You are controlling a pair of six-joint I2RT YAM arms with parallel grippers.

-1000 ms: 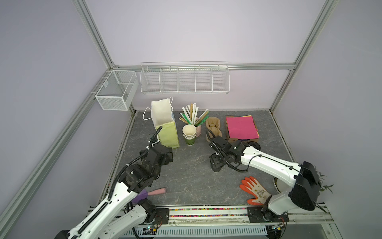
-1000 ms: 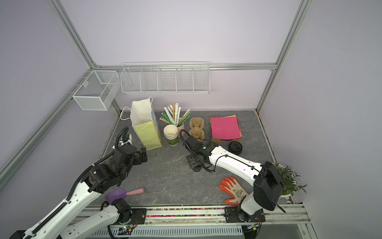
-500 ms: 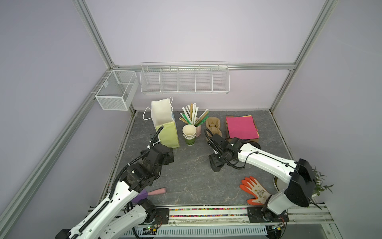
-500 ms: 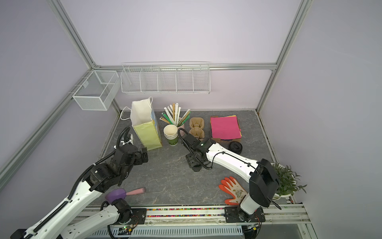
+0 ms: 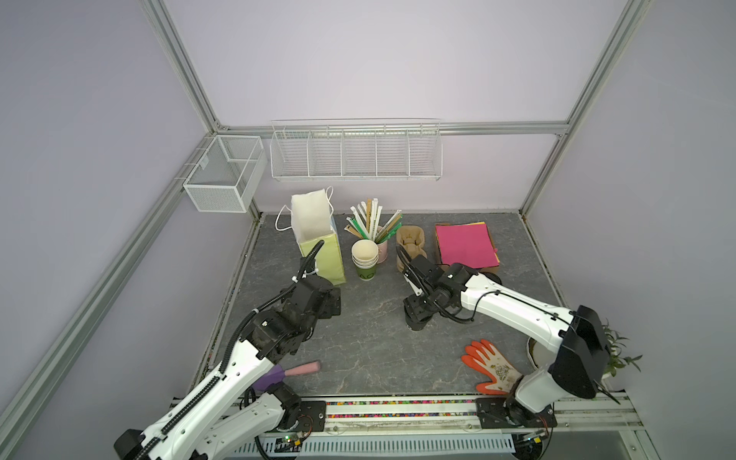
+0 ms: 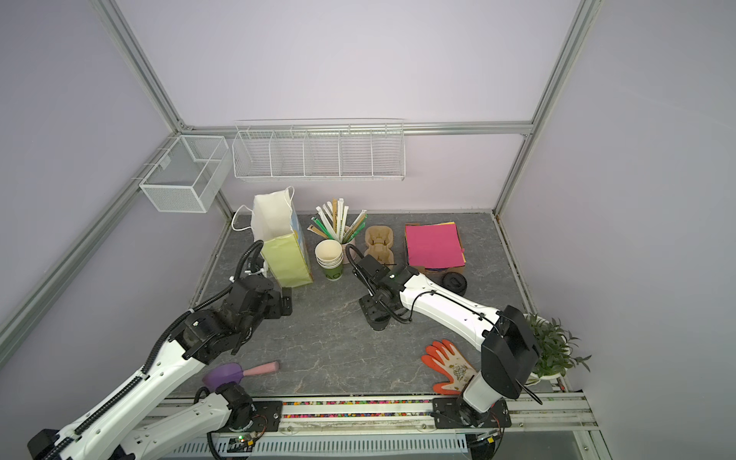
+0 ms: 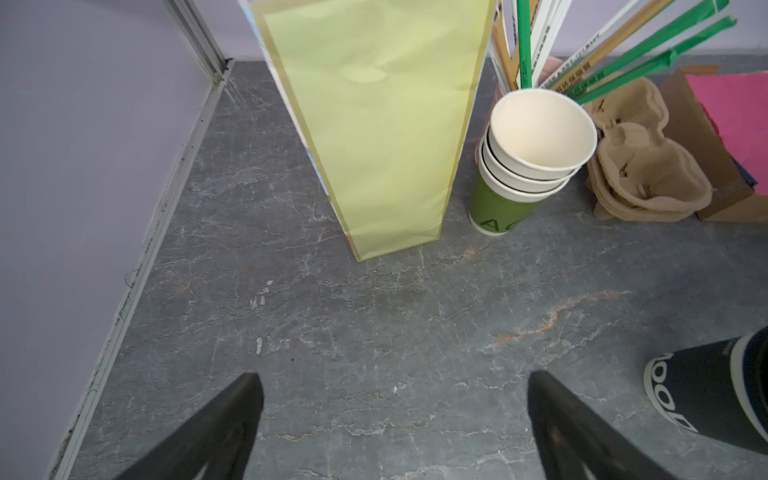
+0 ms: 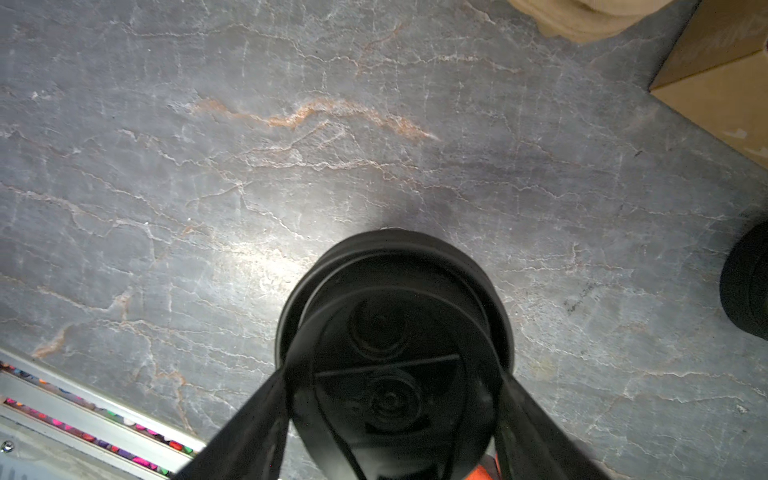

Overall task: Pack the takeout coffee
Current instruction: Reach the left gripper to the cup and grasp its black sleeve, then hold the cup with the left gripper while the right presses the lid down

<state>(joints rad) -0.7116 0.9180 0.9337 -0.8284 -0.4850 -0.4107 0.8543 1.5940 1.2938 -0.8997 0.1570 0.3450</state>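
The takeout coffee (image 5: 416, 320) (image 6: 376, 320), a small black cup with a round black lid (image 8: 390, 270), stands on the grey table right of centre. My right gripper (image 5: 418, 306) (image 8: 395, 374) comes down over it, one finger pressed against each side of the lid, shut on the cup. The cup's dark wall with white lettering shows at the edge of the left wrist view (image 7: 706, 395). My left gripper (image 5: 332, 302) (image 7: 392, 376) hovers open and empty over bare table, just in front of the upright green paper bag (image 5: 322, 255) (image 7: 374, 124), whose white mouth faces up.
Beside the bag stand stacked green cups (image 5: 364, 259), a holder of wrapped straws (image 5: 374, 223) and a pulp cup carrier (image 5: 410, 243). Pink paper (image 5: 464, 245) lies on a box, with a black lid (image 6: 454, 280) near it. An orange glove (image 5: 492, 368), purple scoop (image 5: 286, 370) and plant (image 6: 553, 350) sit along the front.
My right gripper's fingers have closed a little onto the coffee cup, and that arm's elbow has shifted. The left gripper has edged slightly toward the bag.
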